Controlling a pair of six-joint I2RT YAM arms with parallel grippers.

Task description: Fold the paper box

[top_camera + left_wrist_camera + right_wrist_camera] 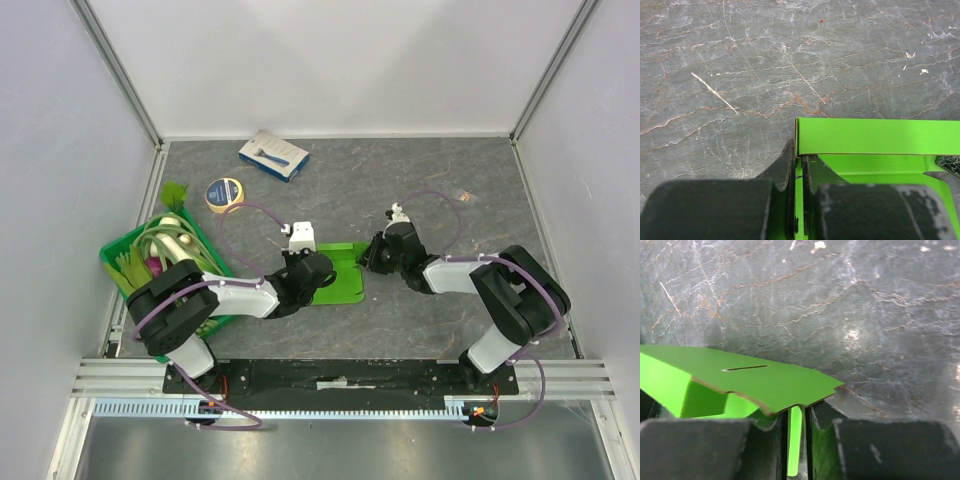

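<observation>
Paper box (pixel 345 282), lime-green card, partly raised, on the grey table just beside the green crate (pixel 115 268) and apart from it. The left gripper (pixel 312 268) stands at the box end nearest the crate. The right gripper (pixel 372 255) stands at the end farthest from the crate. The box thus lies between the two tools, and the line joining them runs straight away from the crate, across the table.

Left wrist view: the fingers (pixel 786 165) are pressed together on the corner of an upright wall (pixel 875 136), with thin card pinched between them. That wall runs on from the grip, away from the crate.

Right wrist view: the jaws stand narrowly to either side of a vertical flap (pixel 795 440), beneath a slotted panel (pixel 765 382) that overhangs them. Whether the pads already press the flap cannot be told.

Judgement: the left arm serves as the anchor at the crate-side corner. The coming fold probably falls to the right arm, which must carry its flap toward the crate, inward over the box floor, without dragging the held corner.
</observation>
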